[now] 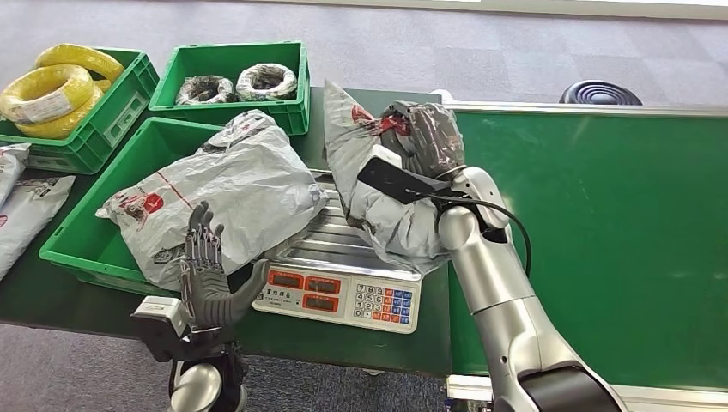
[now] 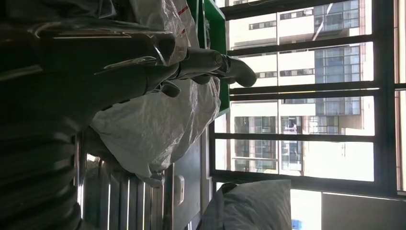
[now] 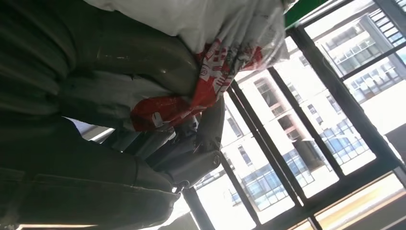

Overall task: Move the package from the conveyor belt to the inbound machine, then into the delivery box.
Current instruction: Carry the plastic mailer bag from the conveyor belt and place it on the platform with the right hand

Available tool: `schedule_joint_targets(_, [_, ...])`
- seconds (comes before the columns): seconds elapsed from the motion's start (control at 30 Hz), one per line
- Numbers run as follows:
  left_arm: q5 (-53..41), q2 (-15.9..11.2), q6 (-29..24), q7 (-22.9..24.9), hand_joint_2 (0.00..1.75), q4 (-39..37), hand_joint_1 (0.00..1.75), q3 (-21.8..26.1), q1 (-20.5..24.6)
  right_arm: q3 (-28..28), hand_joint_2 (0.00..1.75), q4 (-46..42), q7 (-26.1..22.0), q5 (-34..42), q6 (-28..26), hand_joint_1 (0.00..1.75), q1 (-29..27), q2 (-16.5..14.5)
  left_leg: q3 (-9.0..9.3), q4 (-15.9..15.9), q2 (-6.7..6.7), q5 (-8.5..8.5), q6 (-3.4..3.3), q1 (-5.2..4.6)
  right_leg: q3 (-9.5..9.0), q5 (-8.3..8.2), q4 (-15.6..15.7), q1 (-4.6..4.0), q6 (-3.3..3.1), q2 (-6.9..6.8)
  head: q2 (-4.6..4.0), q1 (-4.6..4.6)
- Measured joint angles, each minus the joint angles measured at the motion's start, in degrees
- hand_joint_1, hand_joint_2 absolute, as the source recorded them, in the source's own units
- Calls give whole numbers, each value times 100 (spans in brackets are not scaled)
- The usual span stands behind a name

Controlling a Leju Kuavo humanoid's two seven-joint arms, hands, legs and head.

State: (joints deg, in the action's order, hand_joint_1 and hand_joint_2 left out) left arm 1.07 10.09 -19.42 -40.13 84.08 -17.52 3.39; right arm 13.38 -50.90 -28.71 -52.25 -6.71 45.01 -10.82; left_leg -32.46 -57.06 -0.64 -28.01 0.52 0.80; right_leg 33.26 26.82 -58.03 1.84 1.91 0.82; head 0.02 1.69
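My right hand (image 1: 425,137) grips a grey plastic package (image 1: 378,197) with red print, holding it upright with its lower end on the steel platform of the scale (image 1: 343,275). In the right wrist view the package (image 3: 215,72) is bunched in the hand (image 3: 143,96). A second grey package (image 1: 232,193) lies in the nearest green box (image 1: 81,249), overhanging its rim toward the scale. My left hand (image 1: 206,279) is raised in front of that box with fingers spread and holds nothing. The left wrist view shows its fingers (image 2: 210,64) against that second package (image 2: 158,124).
The green conveyor belt (image 1: 601,232) runs along the right. Behind stand a green crate of yellow cable coils (image 1: 60,90) and one with wrapped coils (image 1: 236,84). More grey packages (image 1: 17,206) lie at the far left. A black round object (image 1: 599,92) sits beyond the belt.
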Motion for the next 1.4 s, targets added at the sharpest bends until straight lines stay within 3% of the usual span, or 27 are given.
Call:
schedule_joint_targets(0.4, [6,-2,5,0,175,-69,0,22,45,676,175,38,-246,96,457,175,2,-128,-2,0,0,0,0,2,5,0,1,-1,0,1,0,1])
schedule_joint_targets(0.53, [30,-5,-8,0,175,-69,0,25,44,831,175,54,-85,38,374,1,3,-132,-4,0,0,0,0,1,5,0,1,-1,0,0,0,0])
schedule_joint_targets(0.8, [6,1,-166,28,175,136,0,138,-122,915,175,202,981,-590,-824,0,-29,-130,-1,0,0,0,0,1,6,0,2,-1,0,0,0,0])
schedule_joint_targets(1.13, [-74,0,-120,101,175,271,0,254,-235,483,175,-488,1229,-816,-839,0,-527,50,-1,0,0,0,0,1,5,0,2,-1,-1,1,0,0])
schedule_joint_targets(1.27, [-80,1,-110,101,175,271,0,262,-237,397,0,-581,1235,-813,-819,0,-588,95,1,0,0,0,0,1,5,-1,2,-1,-1,1,0,0])
schedule_joint_targets(1.4, [-81,1,-102,101,175,268,0,268,-237,337,0,-600,1234,-838,-820,0,-616,125,1,0,0,0,0,1,6,0,2,-1,-1,2,0,1])
